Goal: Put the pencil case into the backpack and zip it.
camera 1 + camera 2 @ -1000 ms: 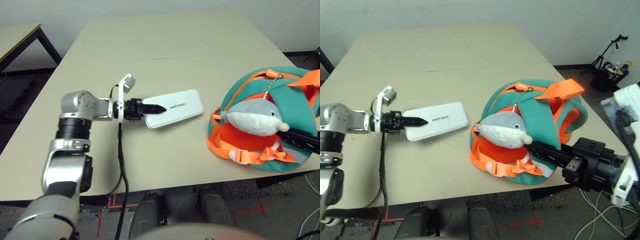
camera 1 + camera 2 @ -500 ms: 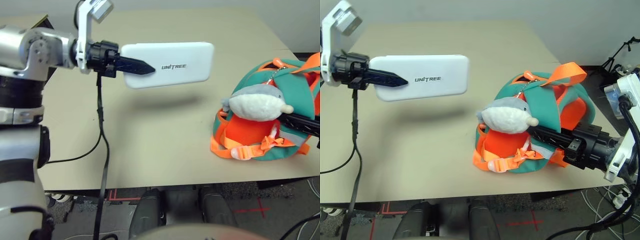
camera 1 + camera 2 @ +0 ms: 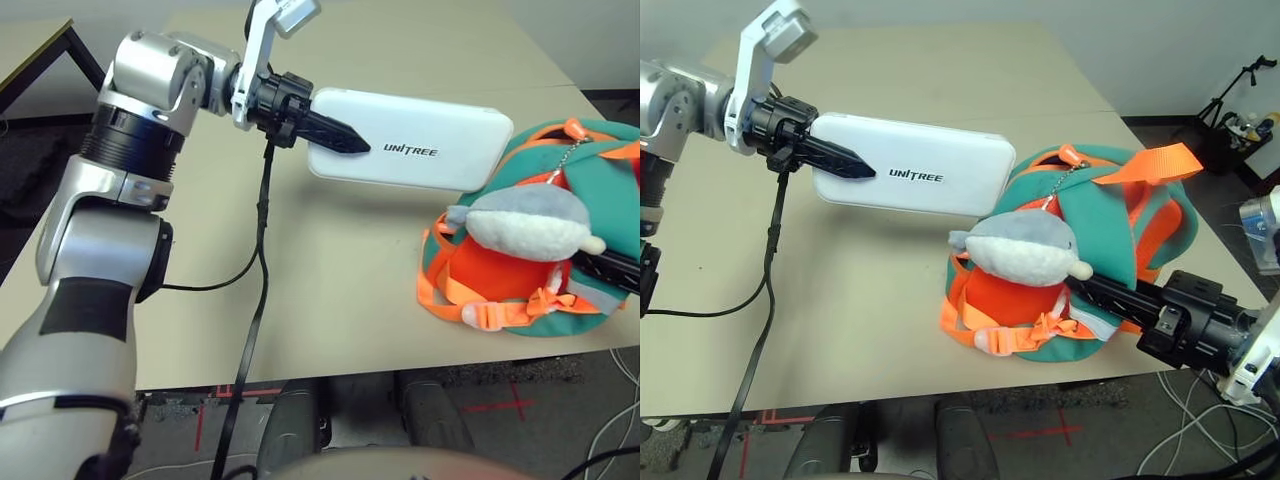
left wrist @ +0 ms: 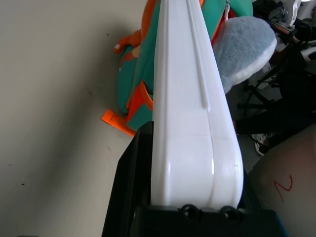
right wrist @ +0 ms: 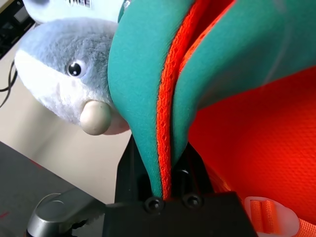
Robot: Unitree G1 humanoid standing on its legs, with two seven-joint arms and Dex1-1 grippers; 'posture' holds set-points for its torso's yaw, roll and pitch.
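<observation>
My left gripper (image 3: 345, 138) is shut on one end of the white pencil case (image 3: 420, 148) and holds it flat in the air. The case's far end reaches the upper left rim of the teal and orange backpack (image 3: 1120, 235). Seen edge-on, the pencil case (image 4: 192, 108) sits between the black fingers. The backpack lies at the table's right front with a grey plush fish (image 3: 525, 220) on top. My right gripper (image 3: 1110, 296) comes in from the right and is shut on the backpack's teal flap (image 5: 148, 74), which is pinched between its fingers.
The beige table (image 3: 300, 280) stretches left and back from the backpack. A black cable (image 3: 262, 230) hangs from my left wrist over the front edge. A second table (image 3: 30, 40) stands at the far left, and a tripod (image 3: 1250, 85) beyond the right edge.
The pencil case lay on the table a second ago. My left gripper has lifted it and carried it right to the backpack. The right gripper has kept its hold on the flap.
</observation>
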